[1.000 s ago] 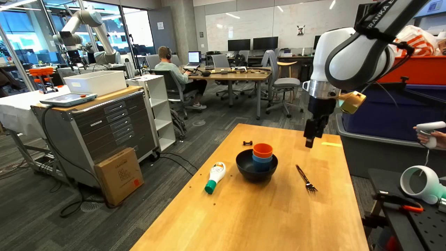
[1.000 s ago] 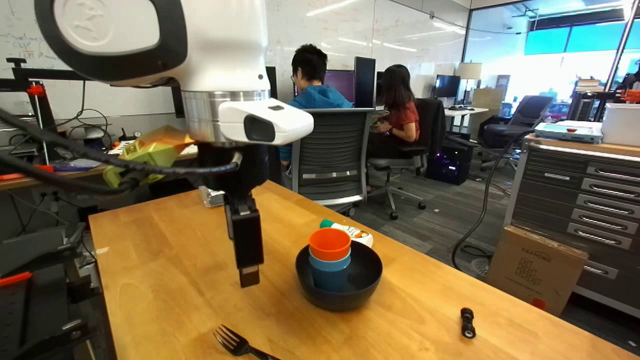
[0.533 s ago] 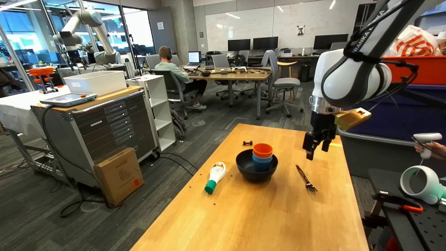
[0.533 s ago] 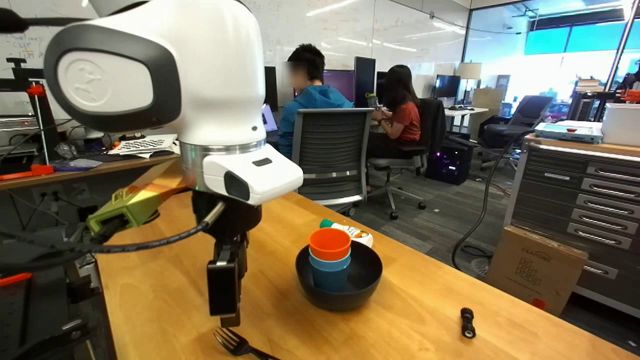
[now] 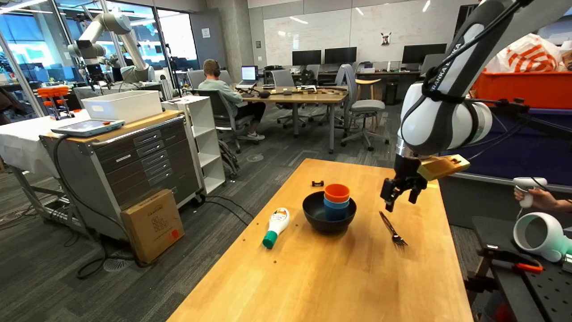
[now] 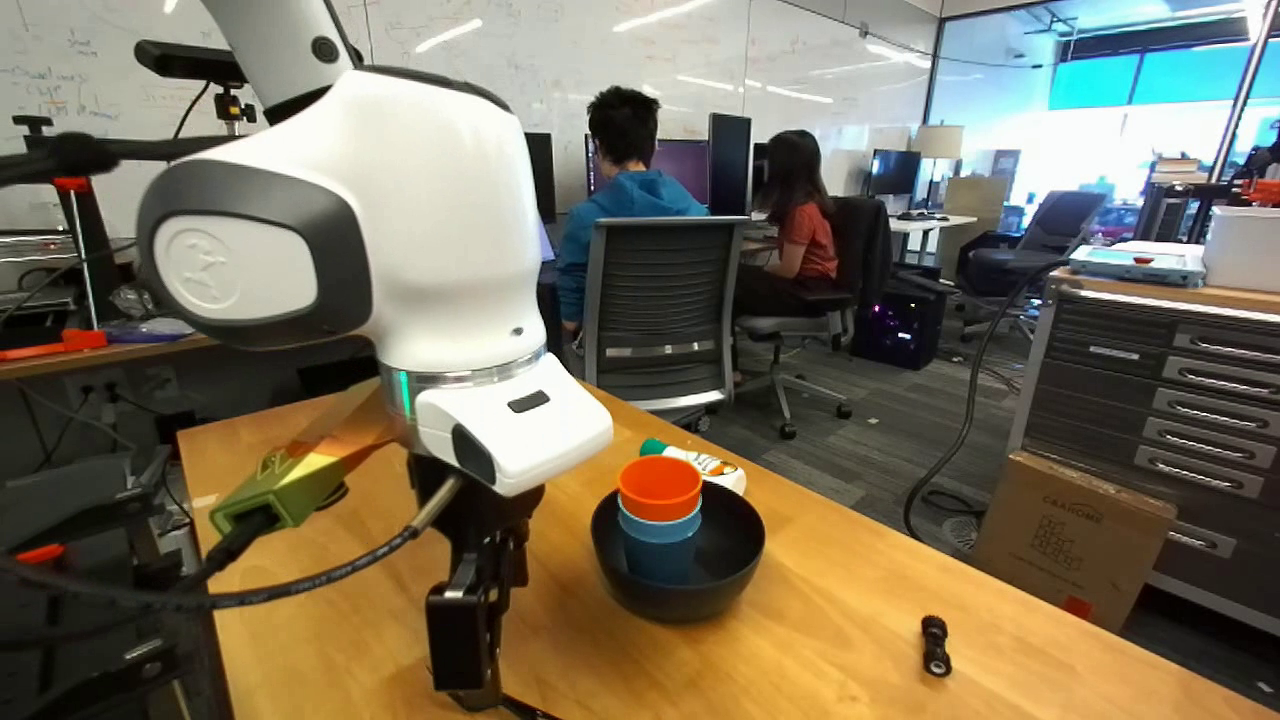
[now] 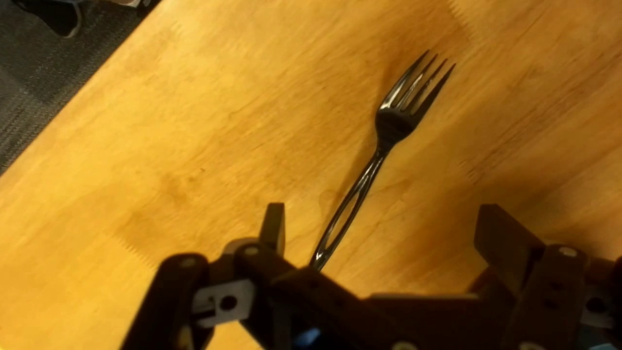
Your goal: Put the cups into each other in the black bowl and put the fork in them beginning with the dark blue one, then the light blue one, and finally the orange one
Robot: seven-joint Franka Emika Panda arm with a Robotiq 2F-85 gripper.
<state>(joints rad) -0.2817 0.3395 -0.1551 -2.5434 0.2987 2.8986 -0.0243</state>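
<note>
In both exterior views the cups stand nested inside the black bowl [image 5: 328, 228]: the orange one [image 5: 337, 193] on top, the light blue one [image 6: 660, 522] under it, and the dark blue one [image 6: 660, 562] lowest. Beside the bowl the fork [image 7: 396, 124] lies flat on the table. Over its handle hangs my gripper [image 5: 401, 204], open and holding nothing. In the wrist view the handle runs between the spread fingers [image 7: 505, 238], nearer the left one, and its end is hidden behind the gripper. The gripper also covers most of the fork in an exterior view.
A white bottle with a green cap [image 5: 277, 227] lies on the far side of the bowl from the fork. A small black dumbbell-shaped object [image 6: 935, 645] rests on the wooden table [image 5: 313, 281]. The table's edge shows at upper left in the wrist view.
My gripper has come down toward the fork and turned, so both fingers now show apart in an exterior view. The cups, bowl and fork have stayed where they were.
</note>
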